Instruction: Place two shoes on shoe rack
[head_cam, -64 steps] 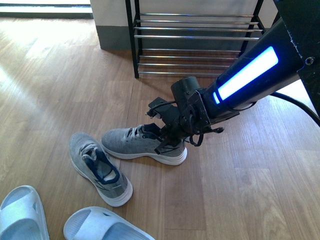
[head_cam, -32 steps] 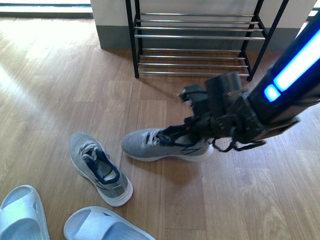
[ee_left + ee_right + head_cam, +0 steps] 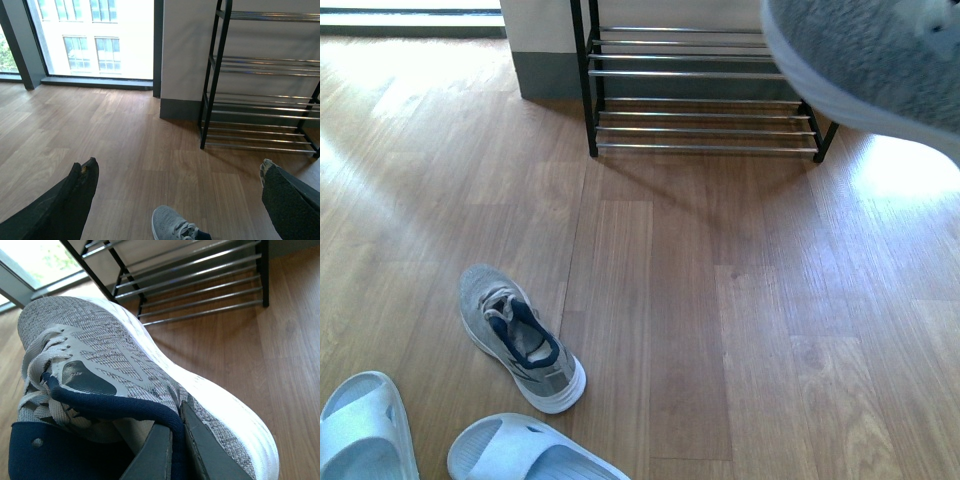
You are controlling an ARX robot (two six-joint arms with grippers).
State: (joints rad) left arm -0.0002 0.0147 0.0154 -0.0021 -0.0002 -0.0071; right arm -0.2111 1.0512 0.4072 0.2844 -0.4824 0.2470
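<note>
One grey knit sneaker (image 3: pixel 865 62) hangs high at the top right of the front view, close to the camera, in front of the shoe rack (image 3: pixel 705 75). My right gripper (image 3: pixel 175 440) is shut on its navy heel collar, one finger inside the shoe and one outside; the sneaker (image 3: pixel 125 360) fills the right wrist view. The second grey sneaker (image 3: pixel 520 342) lies on the floor at lower left. My left gripper (image 3: pixel 177 172) is open above the floor with that sneaker's toe (image 3: pixel 172 227) below it. The rack's chrome rods (image 3: pixel 260 100) show bare.
Two pale blue slide slippers (image 3: pixel 365 430) (image 3: pixel 530 455) lie at the bottom left on the wood floor (image 3: pixel 700 300). The rack stands against a white wall with a grey baseboard (image 3: pixel 545 75). A tall window (image 3: pixel 95 40) is to the left.
My right arm has lifted the sneaker off the floor, up and to the right. The arm has left the front view, and only the shoe shows at its top right.
</note>
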